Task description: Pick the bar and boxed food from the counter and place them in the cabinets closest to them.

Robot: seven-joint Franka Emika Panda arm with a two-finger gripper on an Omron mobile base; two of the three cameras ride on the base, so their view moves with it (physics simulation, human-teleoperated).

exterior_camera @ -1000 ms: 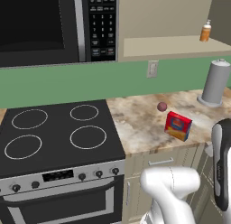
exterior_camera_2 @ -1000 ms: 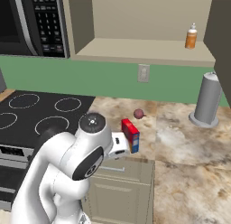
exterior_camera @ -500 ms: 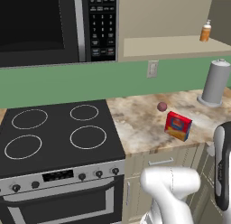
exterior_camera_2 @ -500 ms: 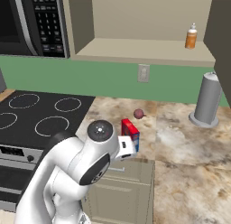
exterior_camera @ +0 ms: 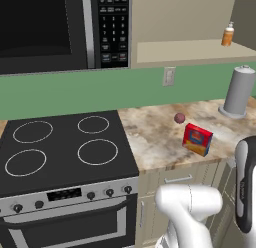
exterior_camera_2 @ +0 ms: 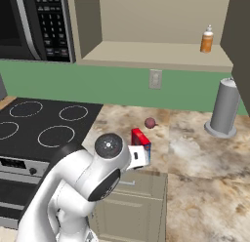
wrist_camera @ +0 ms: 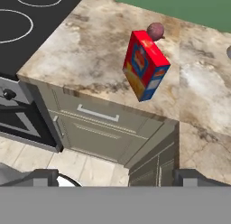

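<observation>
The boxed food (wrist_camera: 145, 65) is a small red carton with a blue and yellow label. It stands near the front edge of the marbled counter (wrist_camera: 85, 56), and I also see the carton (exterior_camera: 197, 139) (exterior_camera_2: 139, 136) from both base cameras. My gripper (wrist_camera: 117, 178) hangs out in front of the counter, short of the carton and apart from it. Its two fingertips (wrist_camera: 45, 175) are spread wide, open, with nothing between them. The open cabinet (exterior_camera: 190, 49) (exterior_camera_2: 151, 53) is on the wall above the counter. The bar is out of view.
A small dark-red ball (exterior_camera: 179, 118) (wrist_camera: 155, 30) lies just behind the carton. A grey cylinder (exterior_camera: 239, 91) (exterior_camera_2: 223, 107) stands at the back right. An orange bottle (exterior_camera: 227, 34) (exterior_camera_2: 207, 39) sits on the cabinet shelf. The black stovetop (exterior_camera: 60, 147) and microwave (exterior_camera: 50, 27) are to the left.
In the right base view my arm's big joint has shifted a little right and down. The carton, the ball and the other things have not moved.
</observation>
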